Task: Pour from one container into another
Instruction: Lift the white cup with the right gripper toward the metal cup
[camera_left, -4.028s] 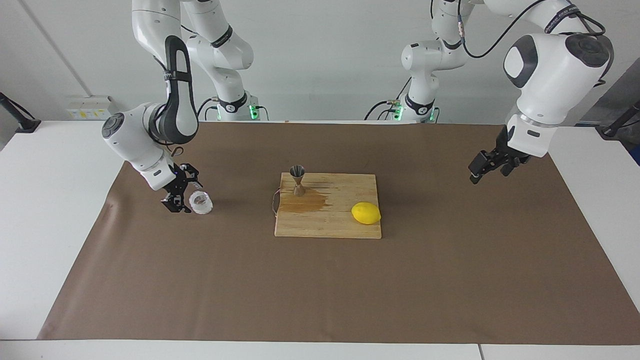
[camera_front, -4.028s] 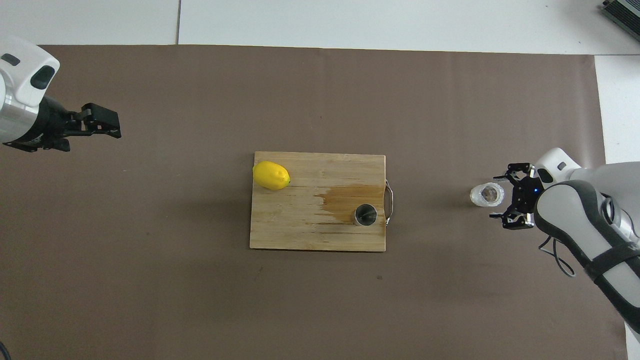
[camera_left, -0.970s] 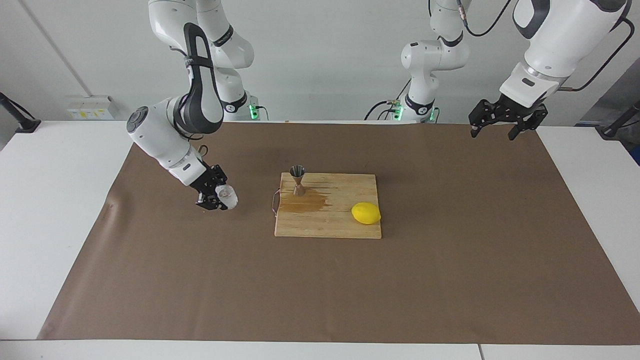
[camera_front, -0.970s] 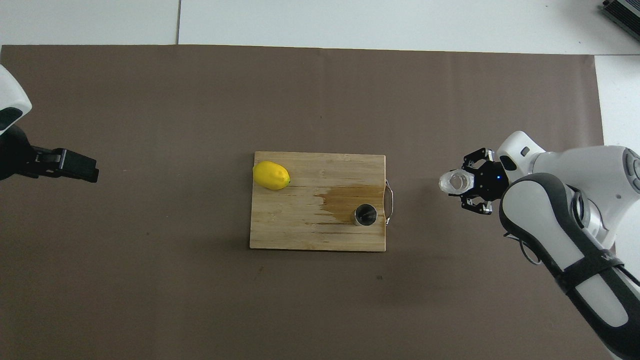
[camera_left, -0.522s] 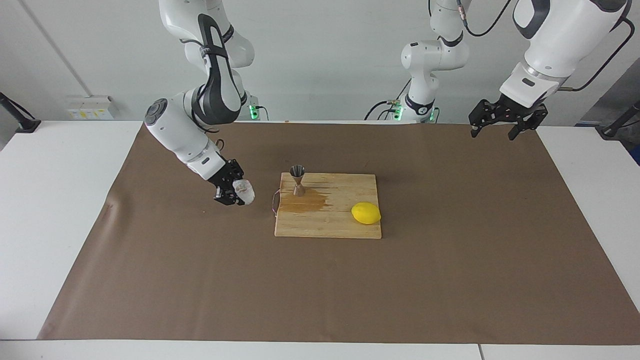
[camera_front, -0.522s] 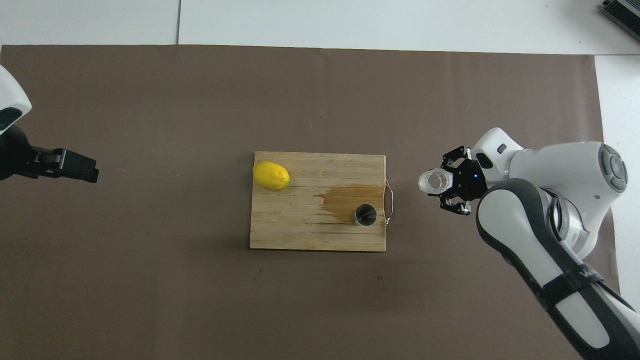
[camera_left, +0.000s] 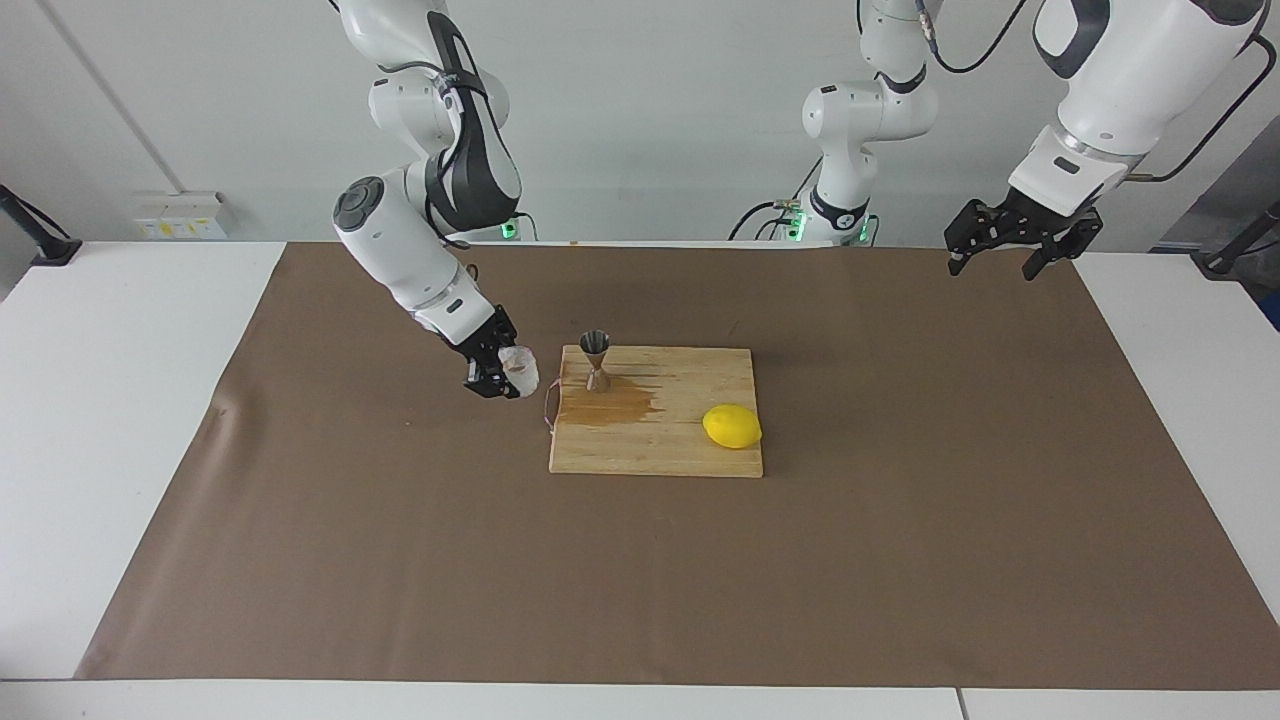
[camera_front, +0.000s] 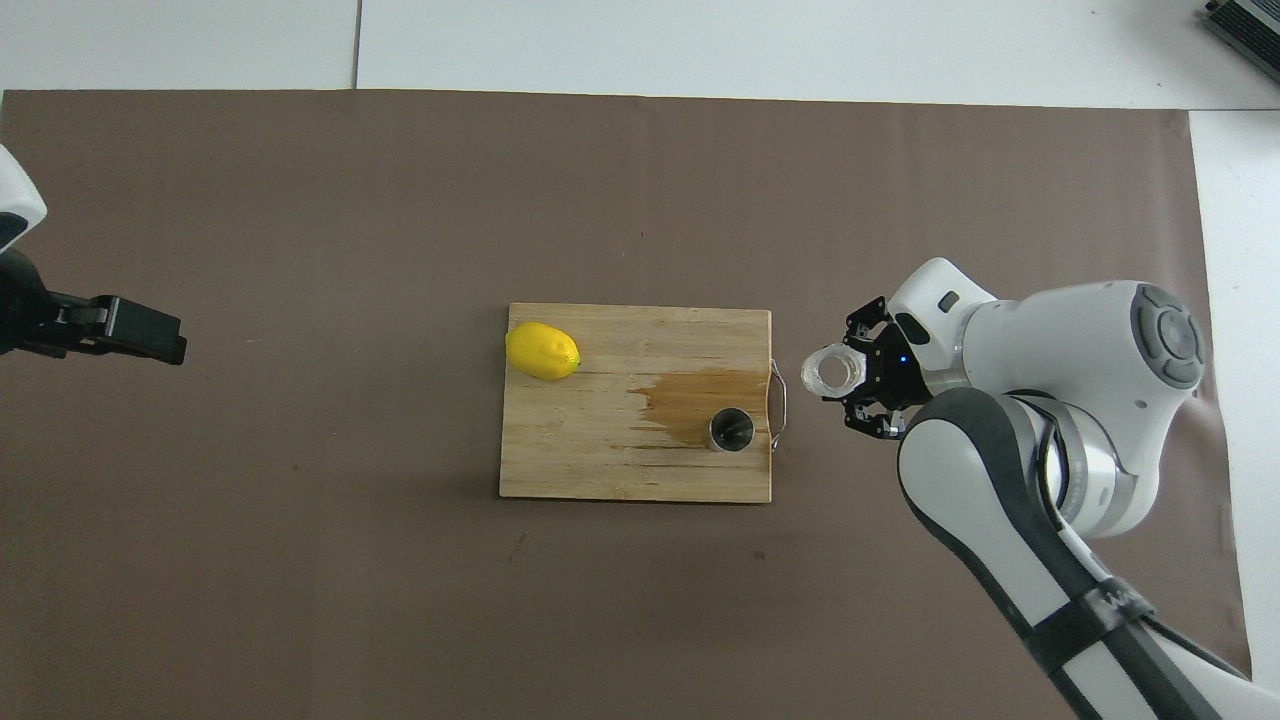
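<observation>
Facing view: a brown mat (camera_left: 640, 560) covers a white counter (camera_left: 110, 420). A wooden board (camera_left: 670, 440) lies at the mat's middle. A metal jigger (camera_left: 596, 360) stands upright on the board's corner nearest the robots, toward the right arm's end, beside a wet brown stain (camera_left: 610, 405). A lemon (camera_left: 731, 426) lies on the board toward the left arm's end. The right gripper (camera_left: 497, 368) hangs low over the mat just beside the board's wire handle (camera_left: 548, 405), its fingers closed on a glass cup (camera_left: 520, 372), which is tilted and off the mat. The left gripper (camera_left: 1010, 250) waits high over the mat's edge at the left arm's end, fingers spread apart and holding nothing.

Overhead view: the cup (camera_front: 832, 369) shows its round mouth, clamped in the right gripper (camera_front: 862, 377) just beside the handle (camera_front: 779, 405), apart from the jigger (camera_front: 731, 430). The jigger shows its open top beside the stain (camera_front: 690, 395). The lemon (camera_front: 542, 351) sits at the board's (camera_front: 600, 450) corner farthest from the robots. The left gripper (camera_front: 130, 328) is over the mat (camera_front: 400, 200) at the left arm's end; this view does not show how its fingers stand.
</observation>
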